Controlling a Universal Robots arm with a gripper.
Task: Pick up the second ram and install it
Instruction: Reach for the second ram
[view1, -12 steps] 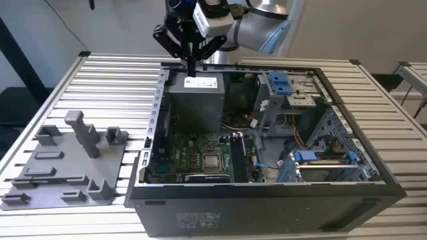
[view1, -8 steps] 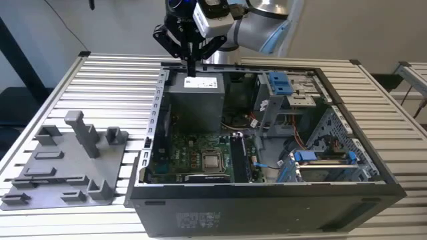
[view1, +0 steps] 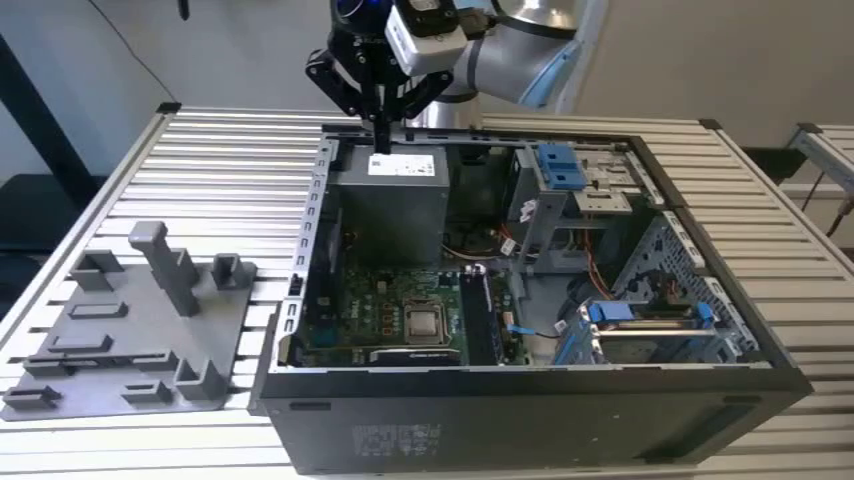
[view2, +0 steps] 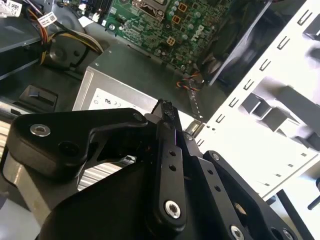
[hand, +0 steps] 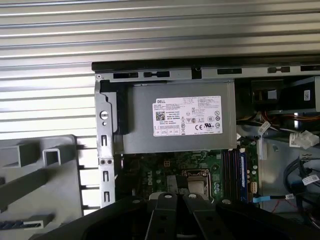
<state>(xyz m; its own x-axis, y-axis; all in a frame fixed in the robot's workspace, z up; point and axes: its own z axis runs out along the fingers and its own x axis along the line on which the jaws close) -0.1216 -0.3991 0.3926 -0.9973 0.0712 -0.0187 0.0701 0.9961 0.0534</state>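
Note:
My gripper hangs above the back edge of the open black computer case, over the grey power supply. Its two dark fingers lie pressed together, shut, and I see nothing between them in the second wrist view. One dark stick stands in a slot on the green motherboard, beside a blue slot. A dark narrow strip lies on the grey tray at the exterior view's left. I cannot tell whether that strip is the second ram.
Grey posts rise from the tray. Blue drive brackets and loose cables fill the case's side at the exterior view's right. The case and tray rest on a ribbed metal table.

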